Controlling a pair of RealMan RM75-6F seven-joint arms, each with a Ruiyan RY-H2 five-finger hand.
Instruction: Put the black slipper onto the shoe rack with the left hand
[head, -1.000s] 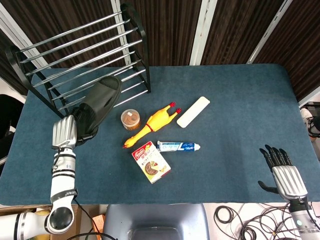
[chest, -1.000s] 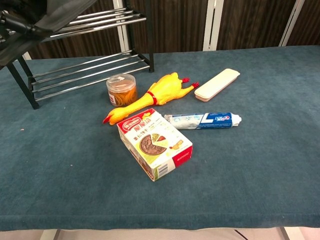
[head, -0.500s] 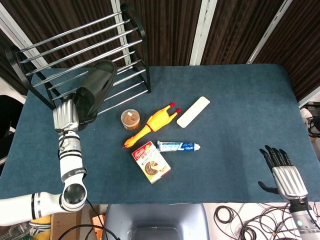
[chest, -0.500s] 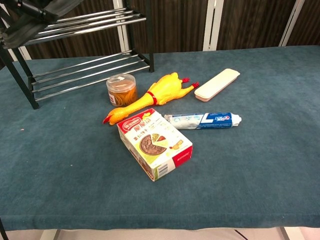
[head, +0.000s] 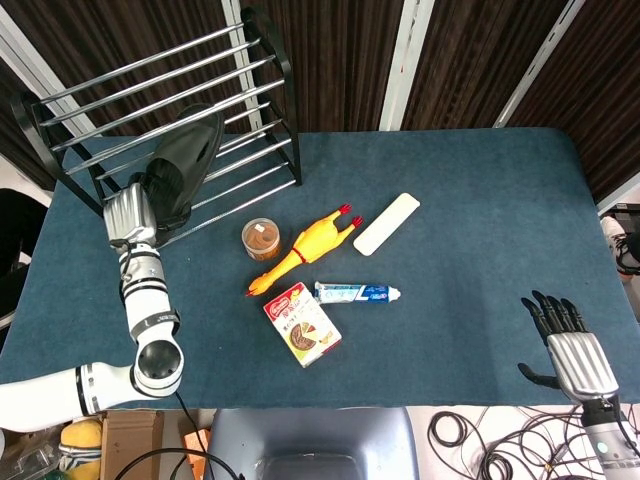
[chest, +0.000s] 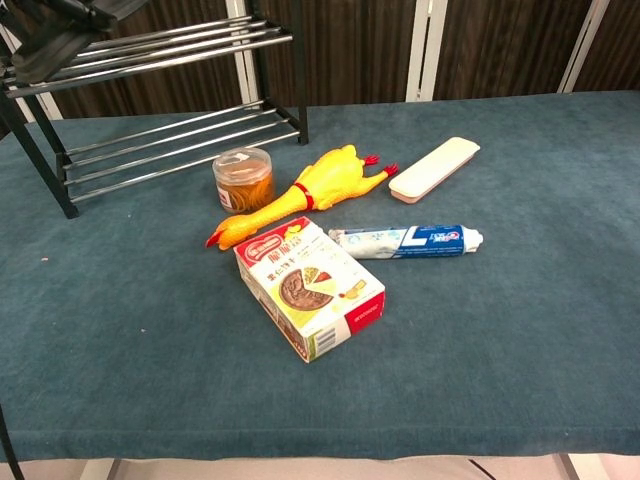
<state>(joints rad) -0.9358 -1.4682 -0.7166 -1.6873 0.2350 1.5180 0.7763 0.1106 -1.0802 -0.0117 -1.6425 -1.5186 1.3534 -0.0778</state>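
The black slipper (head: 183, 160) is lifted over the lower front bars of the black shoe rack (head: 235, 75), toe pointing up and to the right. My left hand (head: 128, 215) grips its heel end from below. In the chest view only the slipper's edge (chest: 60, 40) shows at the top left, against the shoe rack (chest: 190, 130). My right hand (head: 570, 345) is held open above the table's near right corner, holding nothing.
On the blue table (head: 470, 220) lie a round brown jar (head: 262, 238), a yellow rubber chicken (head: 310, 243), a white case (head: 386, 223), a toothpaste tube (head: 358, 293) and a food box (head: 302, 325), all right of the rack.
The left hand has carried the raised slipper farther back, above the rack's lower bars. The right hand has not moved.
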